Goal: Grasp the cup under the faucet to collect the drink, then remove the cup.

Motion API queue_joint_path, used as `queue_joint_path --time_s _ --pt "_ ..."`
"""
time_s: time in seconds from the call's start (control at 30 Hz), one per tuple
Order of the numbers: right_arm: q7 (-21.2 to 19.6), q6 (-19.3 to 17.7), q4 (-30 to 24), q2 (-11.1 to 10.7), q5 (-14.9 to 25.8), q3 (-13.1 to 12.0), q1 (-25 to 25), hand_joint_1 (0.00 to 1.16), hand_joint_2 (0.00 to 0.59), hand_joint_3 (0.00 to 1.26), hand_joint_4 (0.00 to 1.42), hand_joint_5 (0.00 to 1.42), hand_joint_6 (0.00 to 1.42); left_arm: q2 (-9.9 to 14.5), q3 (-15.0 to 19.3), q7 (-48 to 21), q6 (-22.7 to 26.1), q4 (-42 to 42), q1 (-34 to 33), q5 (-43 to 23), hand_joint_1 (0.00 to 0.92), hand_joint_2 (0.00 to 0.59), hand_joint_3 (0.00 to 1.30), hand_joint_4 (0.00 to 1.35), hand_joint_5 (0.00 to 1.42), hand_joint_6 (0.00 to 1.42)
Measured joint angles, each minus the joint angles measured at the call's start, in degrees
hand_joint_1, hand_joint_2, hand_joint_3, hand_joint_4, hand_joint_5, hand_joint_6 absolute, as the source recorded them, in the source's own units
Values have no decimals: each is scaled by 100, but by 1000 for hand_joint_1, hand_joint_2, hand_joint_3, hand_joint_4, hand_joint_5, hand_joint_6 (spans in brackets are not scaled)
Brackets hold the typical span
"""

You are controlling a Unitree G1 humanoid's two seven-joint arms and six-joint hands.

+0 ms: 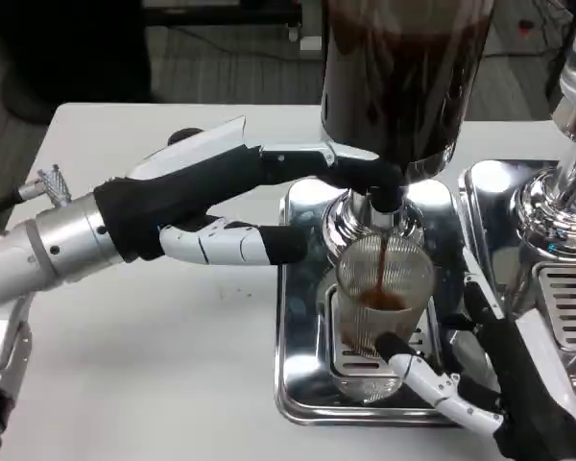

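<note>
Left arm comes in from the left edge, silver forearm angled up and to the right, wrist pretty much straight. The left hand (221,197) is stretched out long and flat, white back facing up, black palm side underneath. Its upper fingers (350,171) reach far out to the right, black tips pressing at the very end. The thumb sits just below them, white with a black tip, pointing the same way.

The right hand (480,379) pokes up from the bottom right corner, mostly black, fingers curling leftward. One white finger with a black tip reaches furthest out.
</note>
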Motion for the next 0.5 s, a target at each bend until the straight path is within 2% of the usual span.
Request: queue_joint_path --time_s 0.5 --pt "23 126 350 105 111 18 -332 501 172 0 0 0 222 12 16 1 69 -90 67 -30 28 137 253 230 247 239"
